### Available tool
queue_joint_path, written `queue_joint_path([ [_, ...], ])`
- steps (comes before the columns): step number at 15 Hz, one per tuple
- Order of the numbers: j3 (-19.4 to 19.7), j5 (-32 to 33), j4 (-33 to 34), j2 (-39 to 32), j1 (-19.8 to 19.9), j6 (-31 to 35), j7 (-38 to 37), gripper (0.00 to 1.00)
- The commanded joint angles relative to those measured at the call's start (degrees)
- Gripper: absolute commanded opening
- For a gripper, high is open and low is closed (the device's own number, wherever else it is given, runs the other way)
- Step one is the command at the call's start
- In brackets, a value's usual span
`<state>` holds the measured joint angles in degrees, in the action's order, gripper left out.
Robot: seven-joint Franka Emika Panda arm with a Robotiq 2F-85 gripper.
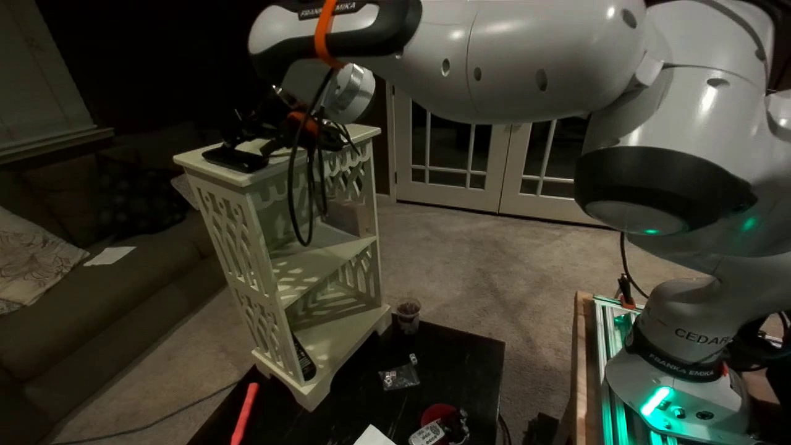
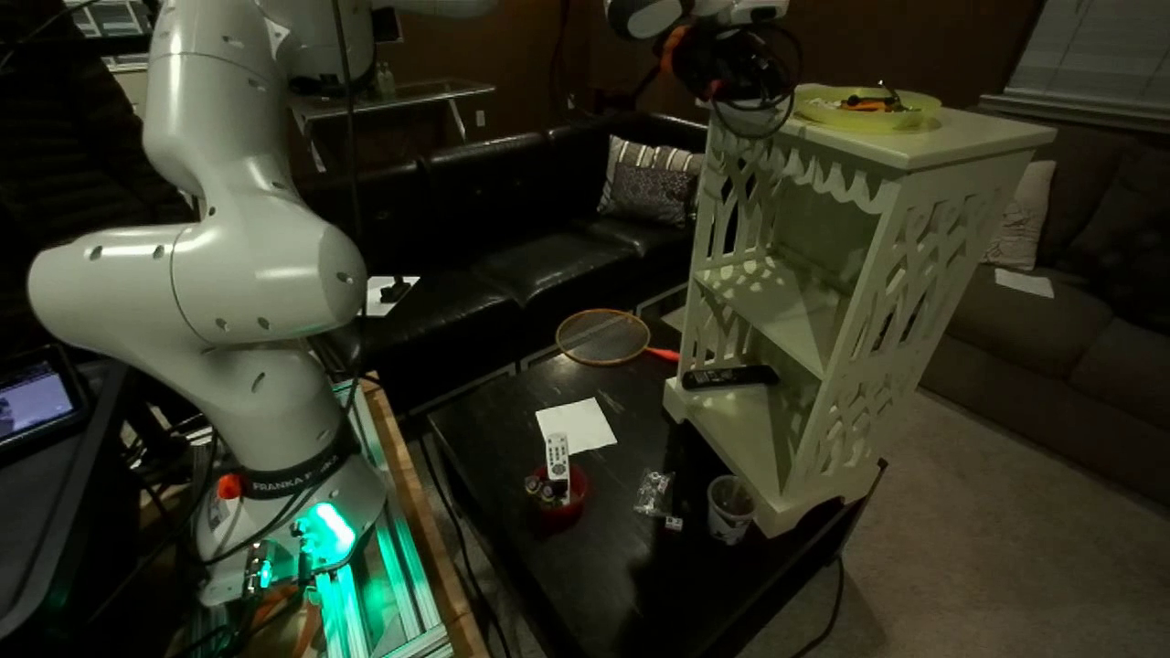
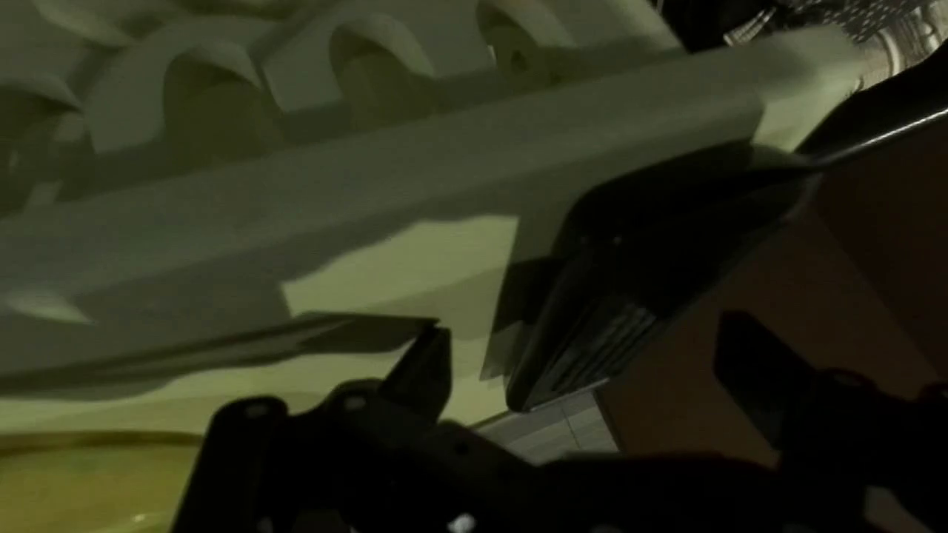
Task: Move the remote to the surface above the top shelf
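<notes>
Closest to my wrist camera, the claw [image 3: 581, 340] stands spread, its jaws well apart. I see the remote [image 3: 644, 274] framed in the gap, black and slim, clear of both jaws; it lies on the top [image 3: 437, 252] of the stand [image 2: 791, 306], by a front corner. My wrist view also catches part of a yellow dish [image 3: 89, 481] on the same board, and in an exterior view I make out orange and dark things [image 2: 868, 105] in it, too small for me to name. Lower down, the stand has a second black remote [image 2: 731, 376] in its bottom compartment, beside the lattice side. The stand's feet rest on a black worktop [image 2: 594, 585]. There I have a cup [image 2: 731, 525] just beside one foot, a clear packet [image 2: 654, 492] near the cup, a white remote [image 2: 558, 452] tilted in a red bowl [image 2: 559, 523], a sheet of paper [image 2: 582, 422] close to the bowl and, at the edge, a red-handled racket [image 2: 603, 336]. Farther off, a black couch [image 2: 530, 274] carries patterned pillows [image 2: 652, 190], and a dim brownish couch [image 1: 111, 309] runs beyond the stand. Past the carpet [image 1: 469, 272], in an exterior view, I get a pair of glass-paned white doors [image 1: 457, 194], closed.
</notes>
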<state>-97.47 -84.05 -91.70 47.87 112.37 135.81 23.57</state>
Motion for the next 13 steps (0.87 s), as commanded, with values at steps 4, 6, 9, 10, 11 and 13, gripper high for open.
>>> queue_joint_path([
  [4, 4.28, 0.61, 4.57, -2.85, 2.4, 8.05, 2.36, 1.0],
  [6, 6.05, -0.08, 5.38, -6.15, 2.74, 8.66, 5.41, 1.0],
  [9, 8.82, -1.19, 5.46, -11.84, 2.33, 10.72, 10.52, 1.0],
  [10, 9.5, -1.9, 5.46, -13.97, 1.95, 12.42, 12.77, 1.0],
  [11, 10.19, -2.49, 5.38, -15.67, 1.44, 14.81, 14.4, 1.0],
  [13, 9.13, 1.17, 5.2, -15.53, 2.18, 15.64, 11.34, 1.0],
])
